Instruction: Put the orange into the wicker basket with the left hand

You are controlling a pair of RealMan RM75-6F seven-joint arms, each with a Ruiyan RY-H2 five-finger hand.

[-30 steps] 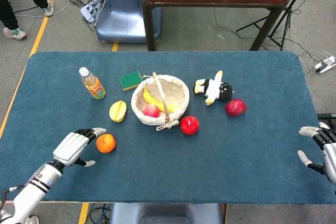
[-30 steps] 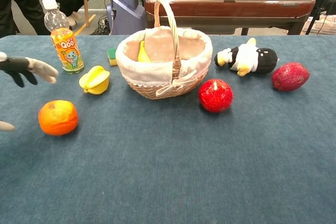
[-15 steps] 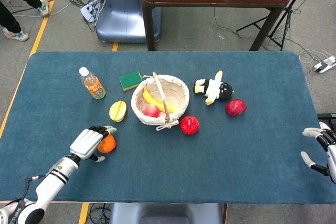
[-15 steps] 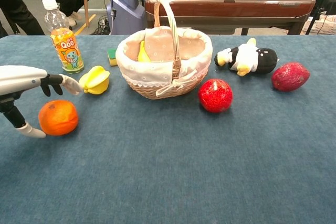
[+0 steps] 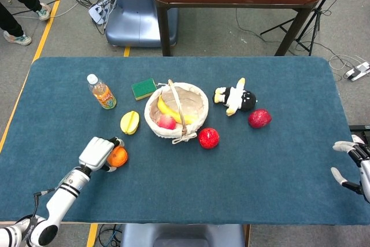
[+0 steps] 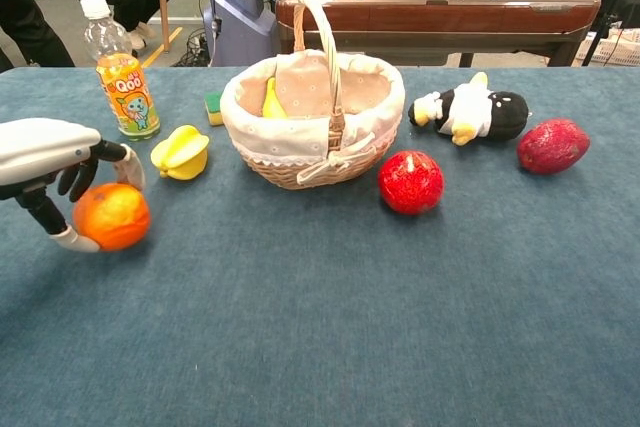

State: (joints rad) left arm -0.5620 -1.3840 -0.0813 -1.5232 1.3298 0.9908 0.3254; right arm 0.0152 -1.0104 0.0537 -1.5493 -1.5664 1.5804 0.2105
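Observation:
The orange (image 5: 119, 156) (image 6: 112, 215) lies on the blue table near the front left. My left hand (image 5: 98, 152) (image 6: 48, 151) wraps around it from the left, with fingers curled over its far side and the thumb against its near side. The wicker basket (image 5: 202, 99) (image 6: 300, 173) stands upright at the table's middle, to the right of and beyond the orange, with a banana and a red apple inside. My right hand (image 5: 352, 162) hovers at the table's right edge with its fingers spread and nothing in it; the chest view does not show it.
A yellow fruit (image 5: 129, 122) lies between the orange and the basket. A juice bottle (image 5: 102, 92) and a green sponge (image 5: 143, 88) stand behind it. Right of the basket are a red pomegranate (image 5: 208, 137), a penguin toy (image 5: 236, 99) and a dark red fruit (image 5: 259, 118).
My left hand has moved right onto the orange and curled its fingers and thumb around it. The right hand has barely shifted.

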